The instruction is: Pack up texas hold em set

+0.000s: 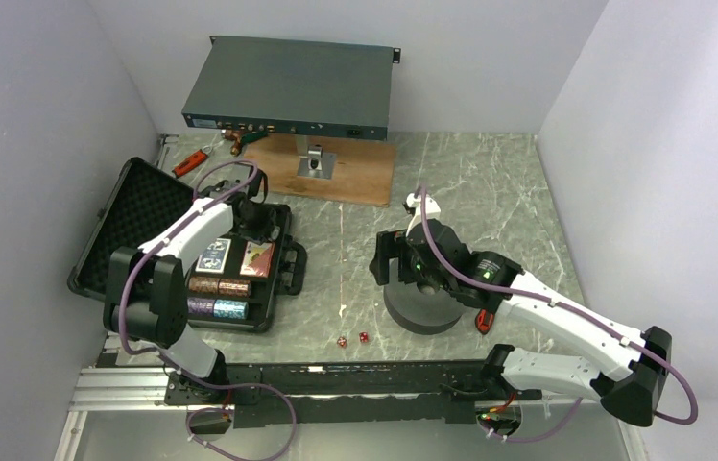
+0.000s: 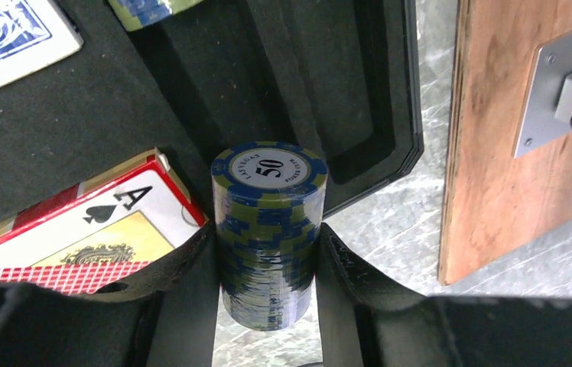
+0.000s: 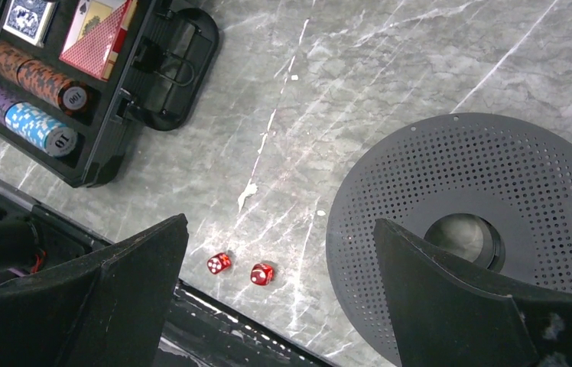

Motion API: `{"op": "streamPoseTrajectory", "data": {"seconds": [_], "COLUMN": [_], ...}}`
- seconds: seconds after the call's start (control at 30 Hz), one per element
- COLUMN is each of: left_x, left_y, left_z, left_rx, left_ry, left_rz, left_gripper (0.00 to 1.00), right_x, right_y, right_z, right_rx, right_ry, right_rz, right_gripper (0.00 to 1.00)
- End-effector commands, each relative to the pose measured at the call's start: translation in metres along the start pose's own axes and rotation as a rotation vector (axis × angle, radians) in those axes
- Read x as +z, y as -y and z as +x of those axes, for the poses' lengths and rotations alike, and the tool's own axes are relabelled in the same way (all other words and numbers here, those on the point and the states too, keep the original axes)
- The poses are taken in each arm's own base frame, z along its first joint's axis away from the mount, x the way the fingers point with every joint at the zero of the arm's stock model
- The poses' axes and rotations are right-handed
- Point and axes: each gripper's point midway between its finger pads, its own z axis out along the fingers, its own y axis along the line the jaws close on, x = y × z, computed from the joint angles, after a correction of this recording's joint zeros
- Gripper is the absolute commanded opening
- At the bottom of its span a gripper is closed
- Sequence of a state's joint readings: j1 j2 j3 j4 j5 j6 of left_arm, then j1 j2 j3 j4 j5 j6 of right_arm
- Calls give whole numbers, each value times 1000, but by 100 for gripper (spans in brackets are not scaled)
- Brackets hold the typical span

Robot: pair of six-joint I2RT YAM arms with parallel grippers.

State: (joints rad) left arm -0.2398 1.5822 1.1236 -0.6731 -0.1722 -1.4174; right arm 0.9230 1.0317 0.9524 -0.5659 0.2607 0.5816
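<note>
A stack (image 2: 270,172) of blue-and-olive chips marked 50 is clamped in the left gripper (image 2: 264,245). It is held beside the red card box (image 2: 107,229) at the far end of the case (image 2: 344,99). Since the chips are wrapped in clear film as one roll, they could all end up crooked if the stack is released tilted or snagged on the card box. The empty slot could also be missed. The right gripper (image 3: 281,224) is spread wide with nothing held, above the foam ring (image 3: 497,176). Two red dice (image 3: 261,274) are seen unpacked on the worktop (image 3: 390,69).
</note>
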Motion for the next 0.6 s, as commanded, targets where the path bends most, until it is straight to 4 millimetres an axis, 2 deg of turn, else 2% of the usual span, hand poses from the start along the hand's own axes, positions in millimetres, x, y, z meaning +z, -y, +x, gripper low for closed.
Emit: {"op": "streamPoseTrajectory", "data": {"seconds": [0.0, 0.43, 0.57], "left_x": [-2, 13, 15], "left_y": [25, 18, 16], "left_z": [-13, -38, -43], "left_rx": [-125, -222, -227], "left_ry": [9, -1, -10], "left_rz": [68, 7, -1], "left_gripper": [0, 6, 18], "right_x": [-3, 9, 12], "right_y": [3, 4, 4], "right_z": [-3, 7, 8], "right_rx": [21, 7, 4], "right_ry": [20, -14, -20], "right_rz": [5, 17, 19], "right_gripper": [95, 95, 96]}}
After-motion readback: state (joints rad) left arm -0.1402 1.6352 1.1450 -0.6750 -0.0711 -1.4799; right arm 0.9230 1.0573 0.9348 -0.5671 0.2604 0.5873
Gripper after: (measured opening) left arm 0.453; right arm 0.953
